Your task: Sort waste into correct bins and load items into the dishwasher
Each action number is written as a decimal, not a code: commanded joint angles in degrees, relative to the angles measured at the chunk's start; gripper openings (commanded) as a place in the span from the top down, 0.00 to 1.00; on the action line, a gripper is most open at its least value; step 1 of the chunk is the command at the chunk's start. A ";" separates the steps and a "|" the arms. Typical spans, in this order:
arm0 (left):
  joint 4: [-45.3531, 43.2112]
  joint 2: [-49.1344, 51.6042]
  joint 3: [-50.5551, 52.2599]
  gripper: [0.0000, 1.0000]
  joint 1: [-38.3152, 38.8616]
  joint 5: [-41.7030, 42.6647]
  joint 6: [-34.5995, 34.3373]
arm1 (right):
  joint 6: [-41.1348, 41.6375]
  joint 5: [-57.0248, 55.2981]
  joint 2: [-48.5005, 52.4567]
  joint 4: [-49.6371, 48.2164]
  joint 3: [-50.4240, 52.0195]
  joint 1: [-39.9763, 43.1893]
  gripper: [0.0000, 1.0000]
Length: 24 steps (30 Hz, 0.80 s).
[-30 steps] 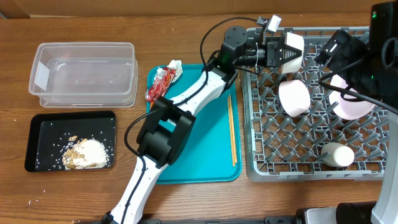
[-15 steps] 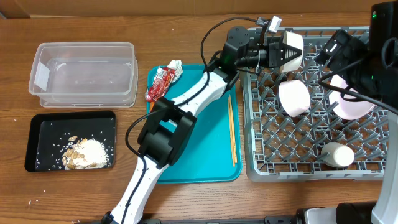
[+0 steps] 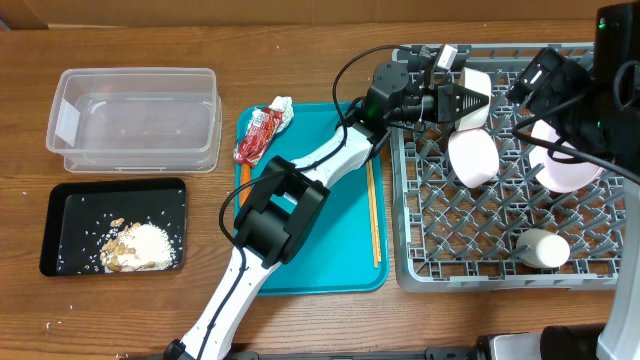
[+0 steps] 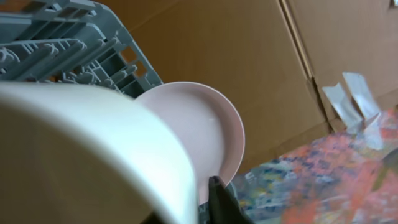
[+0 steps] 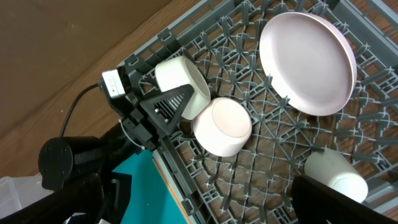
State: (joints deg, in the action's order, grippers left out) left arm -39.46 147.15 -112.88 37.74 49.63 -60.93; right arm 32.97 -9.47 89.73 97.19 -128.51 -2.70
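Left pincer: nearly closed across the rim of a white bowl; whether it truly grips, I cannot tell.
Bowl: at the pincer's tips, tilted among pegs of the grey rack.
Risk: let go unseated, it may tip onto the second bowl just beside the pincer.
Hidden: one finger; the bowl's footing.

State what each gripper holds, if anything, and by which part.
The left gripper straddles the rim of the small white bowl with its jaws; whether it pinches cannot be told. The right gripper is open, holding nothing.
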 commanded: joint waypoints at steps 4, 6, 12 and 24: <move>-4.50 0.48 -4.22 0.00 -2.01 -1.73 -1.60 | -0.22 -0.70 0.02 -0.15 -0.13 0.20 0.00; -4.24 0.48 -6.05 0.00 -2.99 -1.18 -2.60 | -0.22 -0.70 0.02 -0.13 -0.13 0.20 0.00; 1.09 0.48 -11.74 0.00 -6.49 2.99 -5.11 | -0.22 -0.70 0.02 -0.15 -0.13 0.20 0.00; 9.18 0.48 -15.30 0.00 -7.98 8.31 -3.39 | -0.22 -0.72 0.02 -0.15 -0.13 0.20 0.00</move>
State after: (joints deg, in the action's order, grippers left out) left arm -29.69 147.46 -125.47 28.69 54.74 -65.45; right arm 32.95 -9.45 89.73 97.17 -128.51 -2.72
